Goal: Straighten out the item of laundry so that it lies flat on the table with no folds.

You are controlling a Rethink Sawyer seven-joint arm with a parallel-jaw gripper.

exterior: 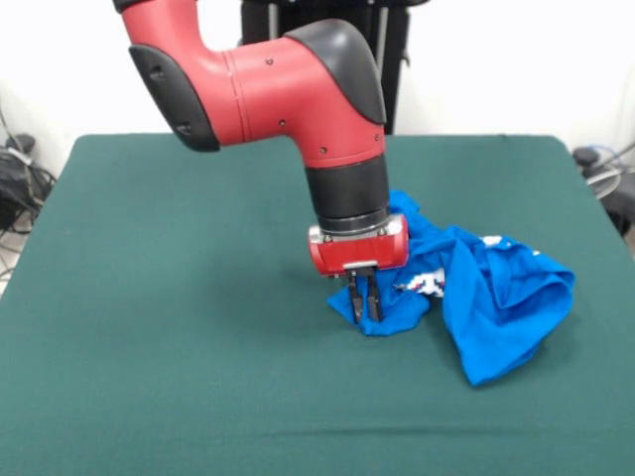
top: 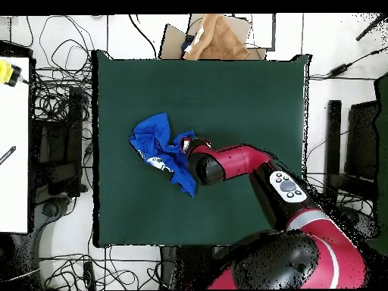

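Nearby, hand [exterior: 364,297] clenched on crumpled laundry [exterior: 496,297] atop green table [exterior: 179,327], cardboard box [top: 216,36] beyond the edge.

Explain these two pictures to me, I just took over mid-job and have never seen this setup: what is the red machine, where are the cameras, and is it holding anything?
The red and black machine is a robot arm. One picture looks across the table at it; the other looks straight down from above, so sides are swapped between them. On the green table lies a crumpled blue shirt, with folds and some white print showing. The end effector at the arm's tip is down at the shirt's edge, its two fingers close together on a bit of the cloth, so it seems to be pinching it. From above, the arm hides that spot. The shirt is not yet flat.
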